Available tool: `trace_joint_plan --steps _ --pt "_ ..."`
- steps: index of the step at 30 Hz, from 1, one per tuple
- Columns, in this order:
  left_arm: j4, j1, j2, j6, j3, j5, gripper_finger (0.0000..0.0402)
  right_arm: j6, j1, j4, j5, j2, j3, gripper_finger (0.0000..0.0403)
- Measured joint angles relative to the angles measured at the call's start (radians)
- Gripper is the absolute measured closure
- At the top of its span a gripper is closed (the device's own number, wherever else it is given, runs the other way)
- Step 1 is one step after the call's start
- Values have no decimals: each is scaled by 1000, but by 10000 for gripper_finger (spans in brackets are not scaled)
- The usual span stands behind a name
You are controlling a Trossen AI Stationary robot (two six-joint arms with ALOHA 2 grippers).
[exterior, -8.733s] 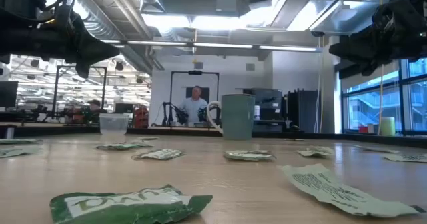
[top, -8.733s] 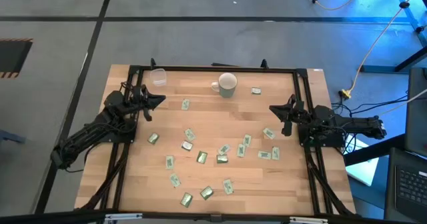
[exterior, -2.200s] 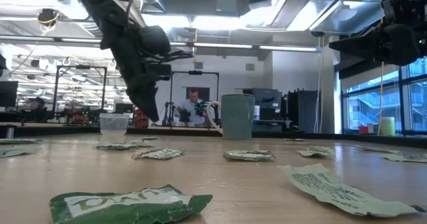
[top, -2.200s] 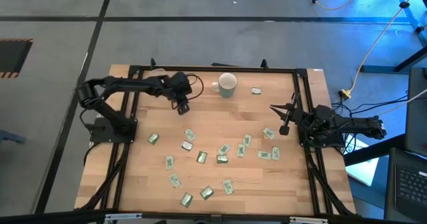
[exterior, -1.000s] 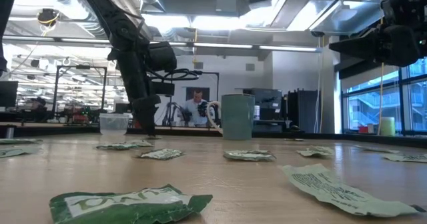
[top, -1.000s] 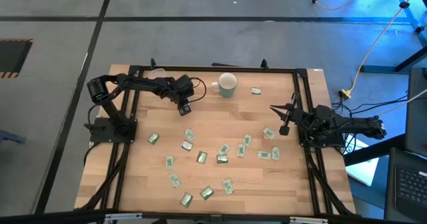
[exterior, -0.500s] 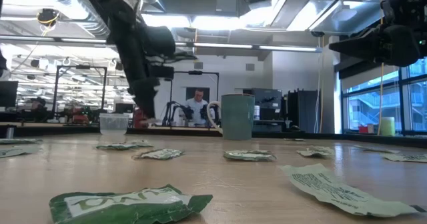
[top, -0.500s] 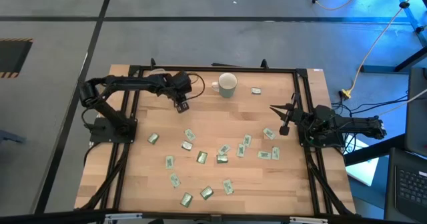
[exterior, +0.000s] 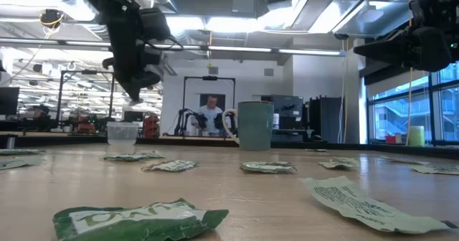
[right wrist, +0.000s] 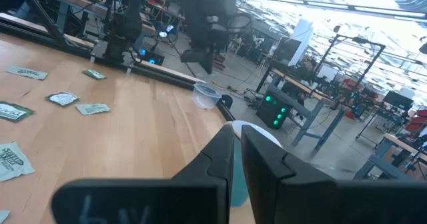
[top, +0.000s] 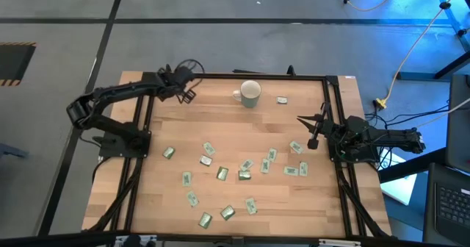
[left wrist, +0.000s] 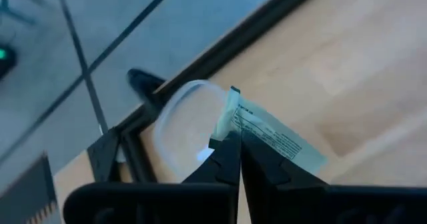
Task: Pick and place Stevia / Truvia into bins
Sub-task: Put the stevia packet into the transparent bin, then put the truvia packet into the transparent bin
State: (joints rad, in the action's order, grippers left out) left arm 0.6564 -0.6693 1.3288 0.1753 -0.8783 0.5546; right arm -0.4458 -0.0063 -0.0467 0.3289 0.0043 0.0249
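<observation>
1. Table [top: 242,126]: pale wood top in a black frame, carrying everything listed below.
2. My left arm: reaches from the left edge toward the far left corner. Its pincer, my left gripper [top: 186,93], hangs above the table there, beside and a little above the cup in the low view [exterior: 136,90].
3. My right arm: waits raised at the right edge of the table, with my right gripper [top: 312,133] pointing inward, fingers together, nothing between them [right wrist: 235,139].
4. Mug [top: 250,93]: pale, handle to the left, upright near the far edge at the middle; it also shows in the low view [exterior: 255,125].
5. Cup [left wrist: 187,121]: clear plastic, upright at the far left corner against the frame [exterior: 122,133].
6. Packets [top: 222,173]: green and white, scattered flat over the middle and near half of the table; one lies alone just right of the mug [top: 282,99].
7. Held packet [left wrist: 267,131]: my left fingers are clamped on one end of it; its free end sticks out beyond them, beside the cup's rim.
</observation>
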Motion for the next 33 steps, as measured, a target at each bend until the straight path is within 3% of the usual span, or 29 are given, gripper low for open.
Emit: trace_joint_plan --steps 5,12,25,33 --pt "-1 -119 26 6 0 -10 398 0 0 0 0 0 0 368" --pt "-10 -242 99 5 0 -129 398 0 0 0 0 0 0 368" --pt "-107 -271 235 -51 0 -132 394 0 0 0 0 0 0 368" --pt "-108 -267 204 -58 -2 -130 347 0 0 0 0 0 0 368"
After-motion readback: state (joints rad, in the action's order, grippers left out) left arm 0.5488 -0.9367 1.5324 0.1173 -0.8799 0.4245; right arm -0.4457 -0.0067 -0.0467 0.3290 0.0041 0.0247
